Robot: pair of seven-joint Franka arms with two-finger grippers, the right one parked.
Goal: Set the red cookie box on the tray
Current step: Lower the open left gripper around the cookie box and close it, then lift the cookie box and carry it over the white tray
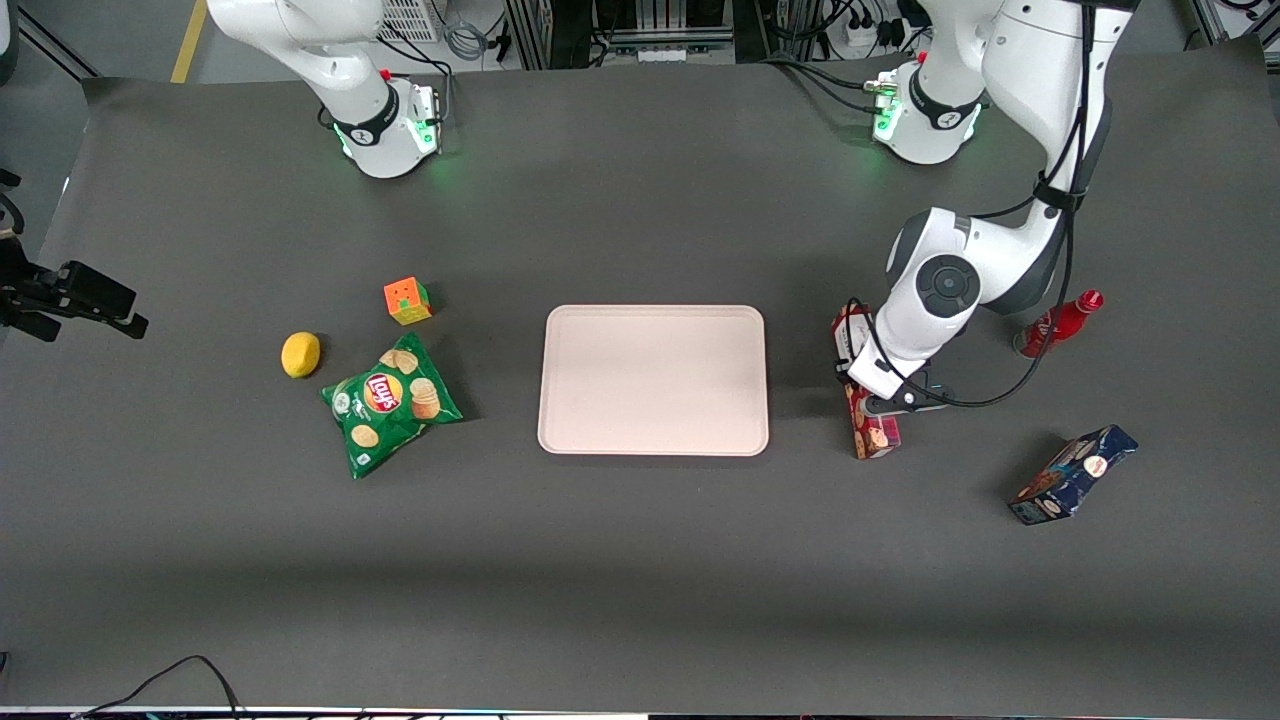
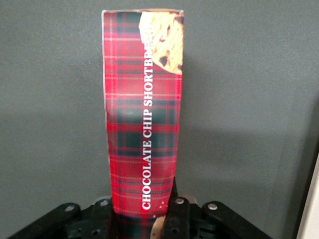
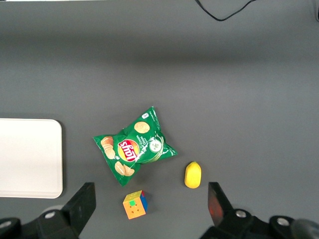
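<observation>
The red cookie box [image 1: 878,435] is a long red plaid carton lying on the dark table beside the tray [image 1: 655,380], toward the working arm's end. My left gripper [image 1: 868,398] is down over the middle of the box, hiding that part. In the left wrist view the box [image 2: 142,99] runs away from the gripper [image 2: 139,211], with one black finger [image 2: 178,215] pressed against each long side. The gripper is shut on the box. The pale beige-pink tray has nothing on it.
A dark blue cookie box [image 1: 1075,475] lies nearer the front camera than the gripper. A red bottle [image 1: 1060,320] lies by the working arm. Toward the parked arm's end are a green chip bag [image 1: 390,405], a lemon [image 1: 300,354] and a colour cube [image 1: 407,300].
</observation>
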